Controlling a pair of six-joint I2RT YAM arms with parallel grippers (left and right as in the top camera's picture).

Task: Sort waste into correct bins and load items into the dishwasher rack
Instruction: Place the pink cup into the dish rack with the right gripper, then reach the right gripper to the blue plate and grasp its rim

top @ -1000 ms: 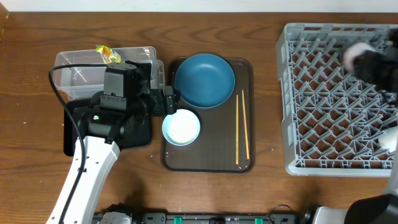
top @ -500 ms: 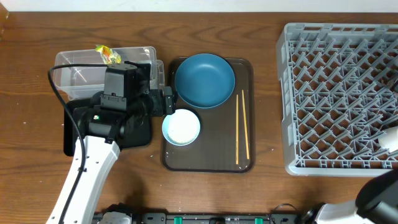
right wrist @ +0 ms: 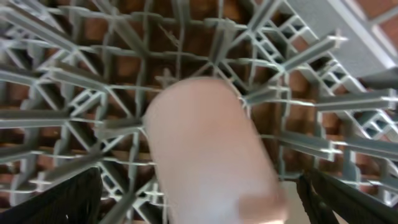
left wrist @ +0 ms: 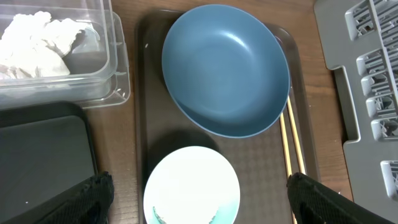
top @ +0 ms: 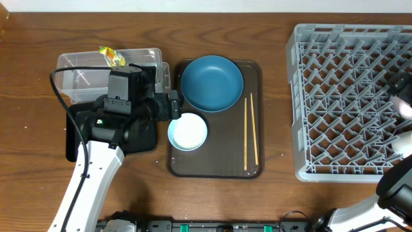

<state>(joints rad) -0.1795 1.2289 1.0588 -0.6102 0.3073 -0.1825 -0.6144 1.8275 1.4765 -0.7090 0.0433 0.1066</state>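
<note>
My left gripper [top: 174, 105] [left wrist: 199, 200] is open and empty, its fingers either side of the light-blue bowl [top: 187, 132] [left wrist: 191, 186] on the brown serving tray. The blue plate [top: 211, 82] [left wrist: 225, 68] and the wooden chopsticks [top: 250, 132] [left wrist: 291, 137] lie on the same tray. The tissue [left wrist: 38, 43] lies in the clear tub [top: 80, 77]. The wrapper [top: 111, 57] sits at the tub's back edge. My right gripper [right wrist: 208, 205] is open over the grey rack [top: 347, 103] [right wrist: 74, 93], with a blurred pink cup [right wrist: 208, 155] between its fingers, seen at the overhead's right edge [top: 402, 87].
The black tray [top: 76, 138] [left wrist: 43, 155] lies in front of the tub, under my left arm. The brown serving tray [top: 257, 164] sits between the bins and the rack. Bare wood table shows along the back and front left.
My right gripper with the pink cup left the rack's back right, went out of the overhead view, and now shows at the right edge. The left arm has not moved.
</note>
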